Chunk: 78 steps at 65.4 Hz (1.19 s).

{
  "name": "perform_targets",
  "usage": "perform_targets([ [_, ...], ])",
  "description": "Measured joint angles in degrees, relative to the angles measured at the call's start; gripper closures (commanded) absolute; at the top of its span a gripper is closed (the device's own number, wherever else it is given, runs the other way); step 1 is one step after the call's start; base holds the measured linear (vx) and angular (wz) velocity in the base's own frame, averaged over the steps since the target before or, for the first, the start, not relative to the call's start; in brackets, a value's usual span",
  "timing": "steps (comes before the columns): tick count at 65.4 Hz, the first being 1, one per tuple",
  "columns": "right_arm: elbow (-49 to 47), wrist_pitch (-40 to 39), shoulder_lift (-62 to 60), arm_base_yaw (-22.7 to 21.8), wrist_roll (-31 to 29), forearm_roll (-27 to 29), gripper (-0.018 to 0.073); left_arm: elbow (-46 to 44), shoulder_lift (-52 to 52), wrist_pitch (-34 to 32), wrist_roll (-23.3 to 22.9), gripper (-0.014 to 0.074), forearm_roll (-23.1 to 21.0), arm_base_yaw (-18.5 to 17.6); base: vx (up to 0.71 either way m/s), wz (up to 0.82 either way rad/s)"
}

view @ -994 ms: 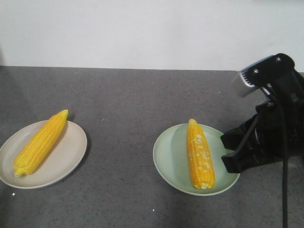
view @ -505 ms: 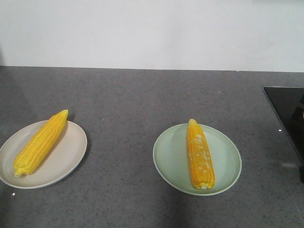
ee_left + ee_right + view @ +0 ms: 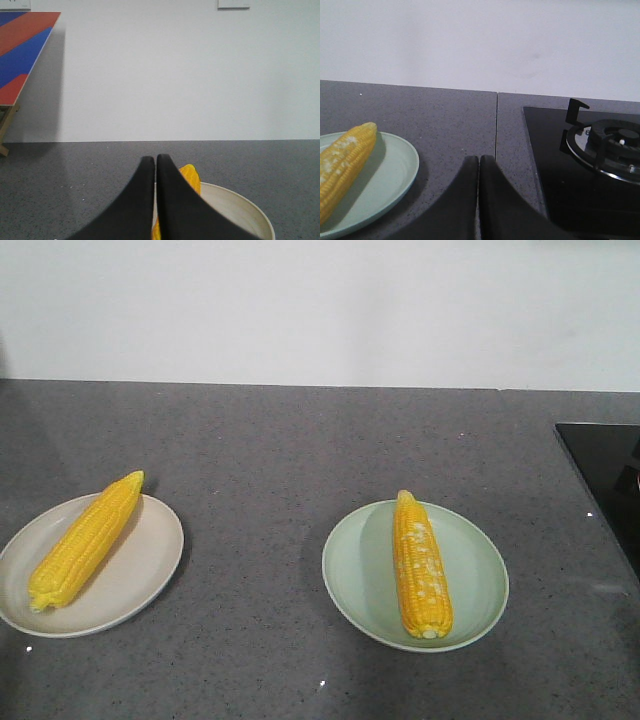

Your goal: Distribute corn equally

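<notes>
Gone from your front view is the right arm that loomed beside the green plate a second ago; since half a second ago nothing on the table (image 3: 300, 440) has shifted. At far left the cream plate (image 3: 140, 570) sits close to the table's left and near edges, one corn cob (image 3: 85, 540) lying diagonally on it, tip overhanging the far rim. Your left end effector (image 3: 156, 165) hovers short of that plate's near side, its fingers pressed together with nothing between them, the cob partly hidden behind them. Between the two plates you have a wide bare strip of grey surface, and more behind them up to the wall (image 3: 320, 310). The green plate (image 3: 480, 580) holds the second corn cob (image 3: 420, 565), whitish-patched, pointing toward the wall. Your right end effector (image 3: 478, 165) is likewise closed on nothing, just right of that plate. Further right the black hob (image 3: 605, 470) borders the working room, a burner grate (image 3: 605, 145) standing on it
</notes>
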Motion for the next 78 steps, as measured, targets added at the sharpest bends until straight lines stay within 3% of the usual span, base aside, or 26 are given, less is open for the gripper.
perform_targets([
  [20,7.5,-3.3,-5.2,3.1,0.2,0.1,0.0559,0.0,0.0,0.0,0.0,0.0603,0.0,0.0,0.0,0.0],
  [62,7.7,-5.2,-5.5,4.5,1.7,-0.3,0.0559,0.0,0.0,0.0,0.0,0.0603,0.0,0.0,0.0,0.0],
  [78,7.7,-7.1,-5.5,4.5,18.0,-16.3,0.0559,0.0,0.0,0.0,0.0,0.0603,0.0,0.0,0.0,0.0],
])
